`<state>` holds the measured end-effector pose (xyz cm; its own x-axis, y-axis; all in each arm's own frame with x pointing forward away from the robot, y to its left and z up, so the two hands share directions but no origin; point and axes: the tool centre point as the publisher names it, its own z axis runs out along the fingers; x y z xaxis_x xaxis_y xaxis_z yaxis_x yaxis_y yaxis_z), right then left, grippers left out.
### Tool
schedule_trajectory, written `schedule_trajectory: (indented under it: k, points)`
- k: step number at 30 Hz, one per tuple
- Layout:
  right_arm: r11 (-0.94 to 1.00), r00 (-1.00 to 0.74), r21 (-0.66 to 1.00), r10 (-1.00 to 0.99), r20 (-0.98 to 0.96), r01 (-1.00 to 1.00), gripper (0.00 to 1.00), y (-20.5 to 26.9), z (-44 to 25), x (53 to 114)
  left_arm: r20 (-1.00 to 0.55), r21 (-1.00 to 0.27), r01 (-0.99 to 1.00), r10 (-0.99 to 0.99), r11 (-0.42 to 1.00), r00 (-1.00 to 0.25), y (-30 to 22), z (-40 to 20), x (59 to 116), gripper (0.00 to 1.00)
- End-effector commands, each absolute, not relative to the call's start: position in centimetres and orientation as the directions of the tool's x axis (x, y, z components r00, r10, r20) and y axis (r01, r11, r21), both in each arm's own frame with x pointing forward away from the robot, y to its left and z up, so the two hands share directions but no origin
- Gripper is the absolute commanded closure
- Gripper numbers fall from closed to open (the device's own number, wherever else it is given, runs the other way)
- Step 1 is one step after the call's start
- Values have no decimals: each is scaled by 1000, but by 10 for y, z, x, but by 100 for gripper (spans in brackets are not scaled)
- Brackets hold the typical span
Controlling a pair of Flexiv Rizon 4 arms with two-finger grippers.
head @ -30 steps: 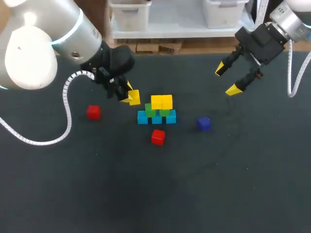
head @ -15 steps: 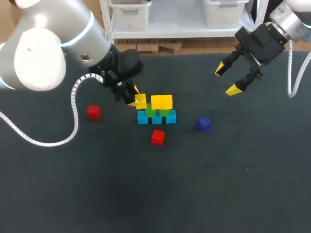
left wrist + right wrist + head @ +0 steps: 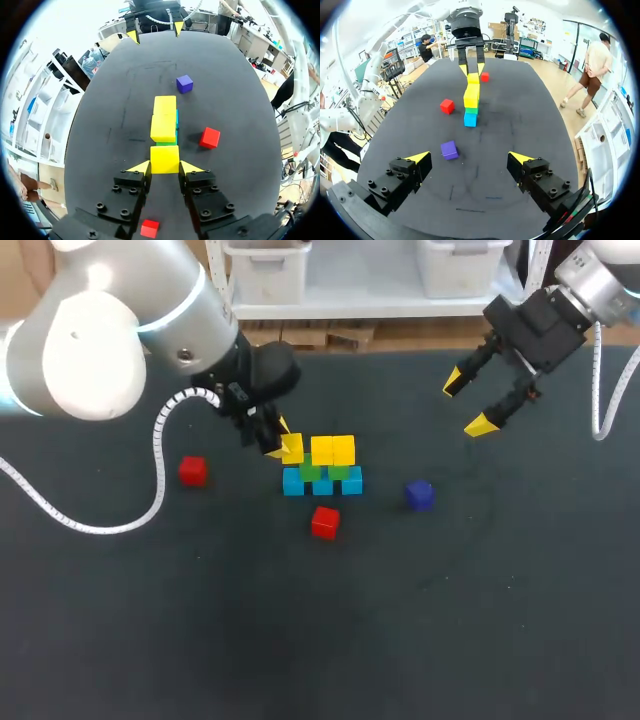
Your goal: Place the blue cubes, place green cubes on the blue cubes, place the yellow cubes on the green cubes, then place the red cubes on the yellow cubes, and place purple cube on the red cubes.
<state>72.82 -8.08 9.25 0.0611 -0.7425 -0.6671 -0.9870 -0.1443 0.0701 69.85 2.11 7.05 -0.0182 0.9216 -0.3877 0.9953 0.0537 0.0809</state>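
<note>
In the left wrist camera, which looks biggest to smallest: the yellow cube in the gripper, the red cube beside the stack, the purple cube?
1. Held yellow cube
2. Red cube
3. Purple cube
Nearness to the camera may explain this; true sizes unsure.

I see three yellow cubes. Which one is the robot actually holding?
The yellow cube at the row's left end, clamped between the left gripper's two yellow tips. The other two yellow cubes sit free atop the green cubes.

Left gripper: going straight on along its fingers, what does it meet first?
Likely the nearer stacked yellow cube: the left gripper, shut on the held yellow cube, points straight at it, though relative height is unclear.
</note>
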Motion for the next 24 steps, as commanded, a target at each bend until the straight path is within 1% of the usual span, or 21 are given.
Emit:
schedule_trajectory:
  k: [1, 24]
  points:
    - [-146, 62, 70, -741, -669, -987, 0, -81, 92, 729, -384, 76, 996, 923, 52, -19, 19, 70, 701, 100]
    - [-146, 62, 70, -741, -669, -987, 0, -81, 92, 729, -389, 72, 997, 921, 38, -7, 10, 67, 701, 100]
